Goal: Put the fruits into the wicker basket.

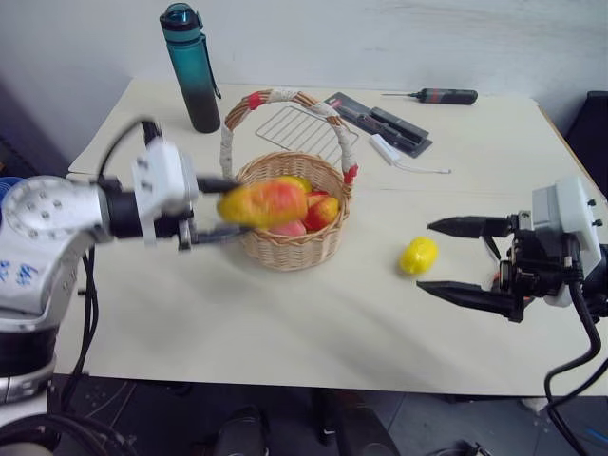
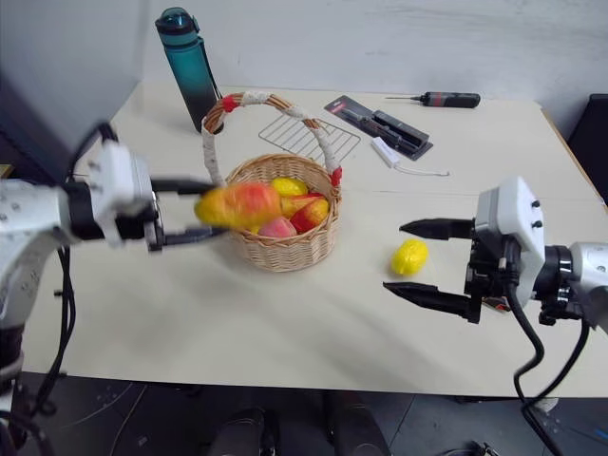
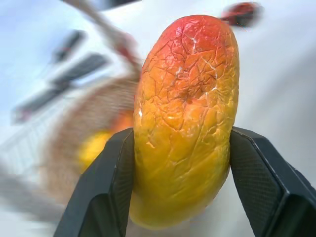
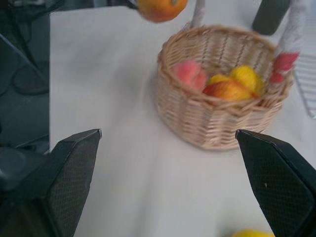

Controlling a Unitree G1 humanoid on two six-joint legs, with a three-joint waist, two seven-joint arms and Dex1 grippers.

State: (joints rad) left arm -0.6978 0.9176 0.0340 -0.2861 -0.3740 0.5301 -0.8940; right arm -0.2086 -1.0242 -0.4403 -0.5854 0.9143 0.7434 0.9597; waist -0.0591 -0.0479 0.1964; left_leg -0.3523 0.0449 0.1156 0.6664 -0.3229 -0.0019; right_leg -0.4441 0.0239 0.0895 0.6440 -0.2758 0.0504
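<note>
On the left, my left gripper (image 1: pixel 211 221) is squeezed tight on a long yellow-orange toy mango with a red blush (image 1: pixel 263 203). The mango lies sideways, up in the air, right at the near-left rim of the round tan wicker basket with the tall white-and-red handle (image 1: pixel 291 249). The basket sits just to the mango's right, so I think a short move that way, in under the handle, puts the mango over the hole.

Inside the basket I see a few small shiny fruits (image 1: pixel 318 211), yellow, red and pink.

Farther right, a little oval yellow lemon (image 1: pixel 418 255) lies on the pale table (image 1: pixel 285 332). My right gripper (image 1: pixel 458 259) is wide open with nothing in it, and its fingers point at the lemon, which is just beside them. That arm is much nearer the lemon.
</note>
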